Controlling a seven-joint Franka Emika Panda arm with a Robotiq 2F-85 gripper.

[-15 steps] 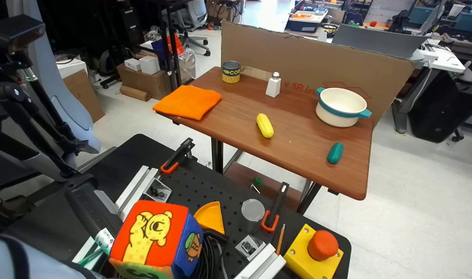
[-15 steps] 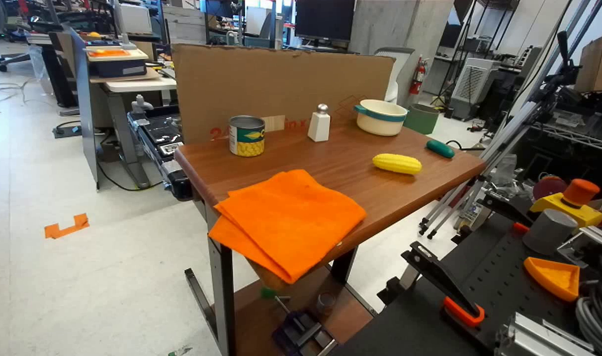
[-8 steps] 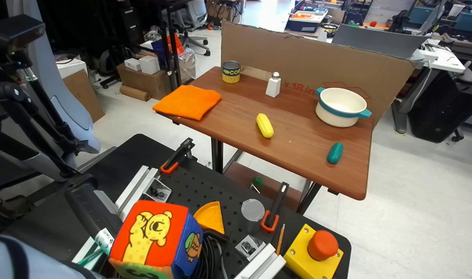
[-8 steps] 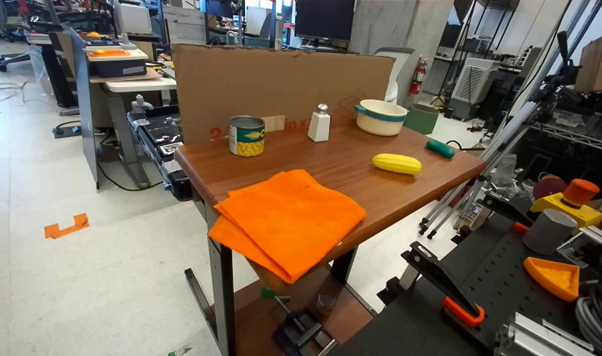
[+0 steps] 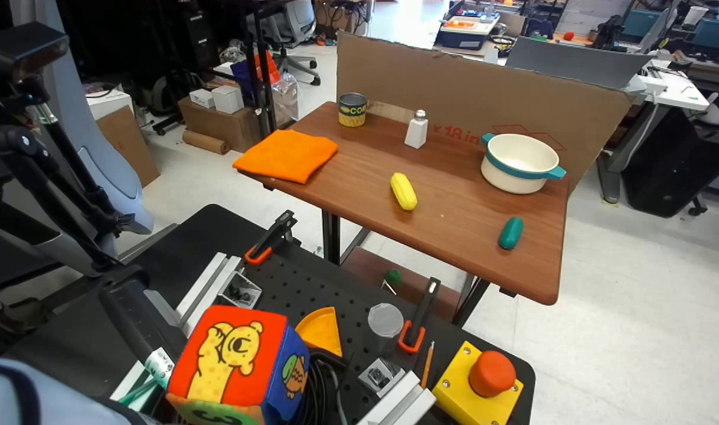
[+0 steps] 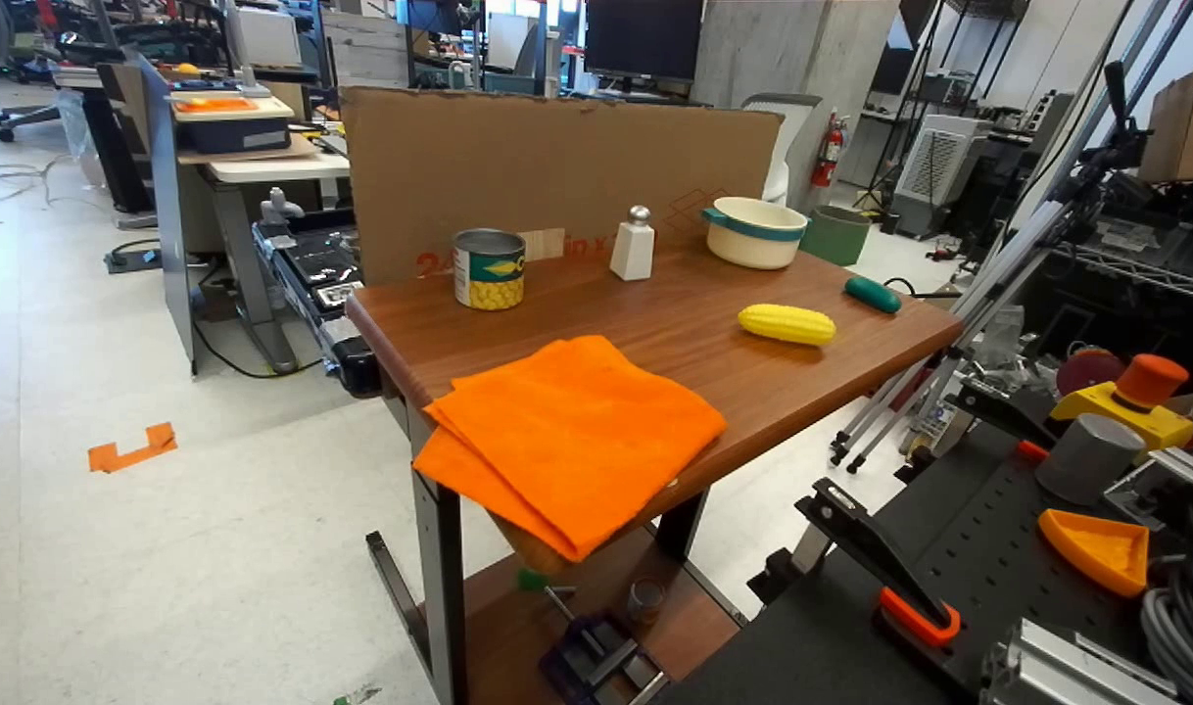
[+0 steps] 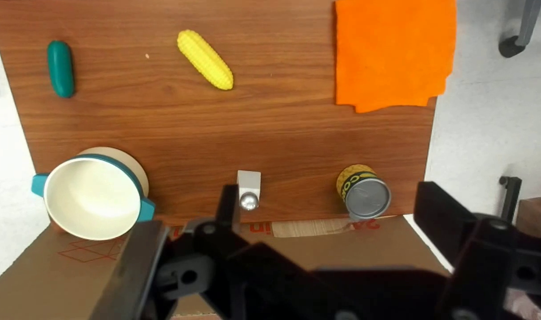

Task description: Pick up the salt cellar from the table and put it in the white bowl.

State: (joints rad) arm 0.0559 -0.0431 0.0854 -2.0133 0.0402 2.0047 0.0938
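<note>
The salt cellar, a slim white shaker with a silver top, stands upright near the back of the brown table [image 5: 454,218]. It shows in both exterior views [image 5: 417,134] [image 6: 633,253] and in the wrist view [image 7: 249,181]. The white bowl with teal band and handles stands on the table in both exterior views [image 5: 504,180] [image 6: 753,251]. In the wrist view the bowl [image 7: 135,171] is left of the salt cellar. My gripper [image 7: 328,195] is open and empty above the table. Its left finger overlaps the salt cellar's edge in the picture, apart from it. The exterior views do not show the gripper.
A corn can [image 7: 367,198] stands at the table's back, right of the salt cellar in the wrist view. A yellow corn cob [image 7: 206,60], a teal oblong object [image 7: 61,69] and an orange cloth [image 7: 392,53] lie on the table. A cardboard wall [image 6: 557,147] stands along the back edge.
</note>
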